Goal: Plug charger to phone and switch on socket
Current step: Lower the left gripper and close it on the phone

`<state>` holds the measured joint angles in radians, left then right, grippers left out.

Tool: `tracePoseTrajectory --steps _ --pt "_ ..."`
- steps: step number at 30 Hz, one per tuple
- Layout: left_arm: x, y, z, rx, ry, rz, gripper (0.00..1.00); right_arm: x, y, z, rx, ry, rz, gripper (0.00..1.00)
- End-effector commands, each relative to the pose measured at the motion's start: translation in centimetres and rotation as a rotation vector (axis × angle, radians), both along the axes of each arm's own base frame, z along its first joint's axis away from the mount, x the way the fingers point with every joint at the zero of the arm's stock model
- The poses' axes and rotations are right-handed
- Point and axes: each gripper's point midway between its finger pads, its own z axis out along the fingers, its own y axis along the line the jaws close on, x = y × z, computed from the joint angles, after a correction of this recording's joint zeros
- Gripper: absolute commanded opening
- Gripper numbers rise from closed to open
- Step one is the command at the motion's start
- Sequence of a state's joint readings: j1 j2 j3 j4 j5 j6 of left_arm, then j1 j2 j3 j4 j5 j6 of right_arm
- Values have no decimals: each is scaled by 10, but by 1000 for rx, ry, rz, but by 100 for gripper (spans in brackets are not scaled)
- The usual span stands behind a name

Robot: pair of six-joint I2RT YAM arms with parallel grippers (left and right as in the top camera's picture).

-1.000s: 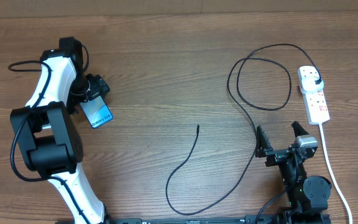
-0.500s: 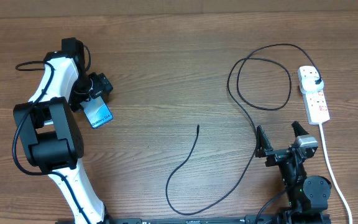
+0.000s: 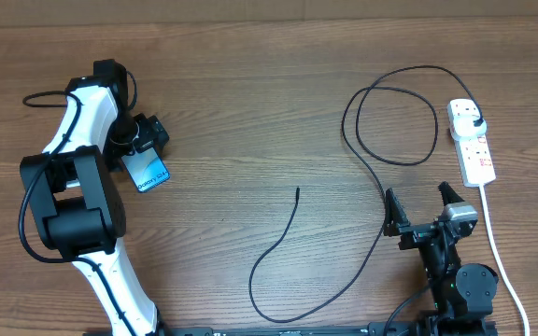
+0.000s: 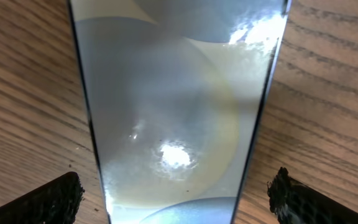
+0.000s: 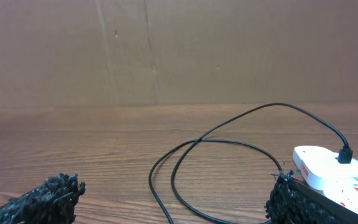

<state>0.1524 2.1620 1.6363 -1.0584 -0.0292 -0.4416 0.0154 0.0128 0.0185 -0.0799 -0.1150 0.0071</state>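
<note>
The phone (image 3: pixel 147 172) lies flat at the left of the table, light blue screen up. My left gripper (image 3: pixel 142 137) is low over its far end and open. In the left wrist view the phone (image 4: pixel 173 93) fills the gap between the fingertips (image 4: pixel 176 199), with wood showing on both sides. The charger's black cable (image 3: pixel 293 207) has its free end mid-table, curls along the front and loops back to its plug head (image 3: pixel 475 122), which is seated in the white socket (image 3: pixel 475 154). My right gripper (image 3: pixel 423 207) is open and empty, left of the socket's near end.
The socket's thick white cord (image 3: pixel 498 257) runs to the front edge, right of my right arm. In the right wrist view the cable loop (image 5: pixel 185 149) lies ahead of the open fingers (image 5: pixel 173 205), with the socket (image 5: pixel 319 167) at right and a cardboard wall (image 5: pixel 166 50) behind.
My left arm shifted slightly over the phone's far end a second ago and has since sunk slightly toward it. The phone, the cable and the right arm have not moved.
</note>
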Motion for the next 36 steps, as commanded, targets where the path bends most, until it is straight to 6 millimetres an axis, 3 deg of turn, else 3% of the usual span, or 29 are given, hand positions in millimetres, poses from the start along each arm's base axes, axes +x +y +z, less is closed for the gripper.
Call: tracePoseTrajectory --steps 1,23,36 --pt "3 9 0 34 2 -10 100 0 0 -2 -1 -3 -2 100" --pt "4 9 -9 33 5 -11 100 0 0 -2 -1 -3 -2 100" --pt "-4 6 -29 27 17 -11 100 0 0 -2 -1 -3 -2 100"
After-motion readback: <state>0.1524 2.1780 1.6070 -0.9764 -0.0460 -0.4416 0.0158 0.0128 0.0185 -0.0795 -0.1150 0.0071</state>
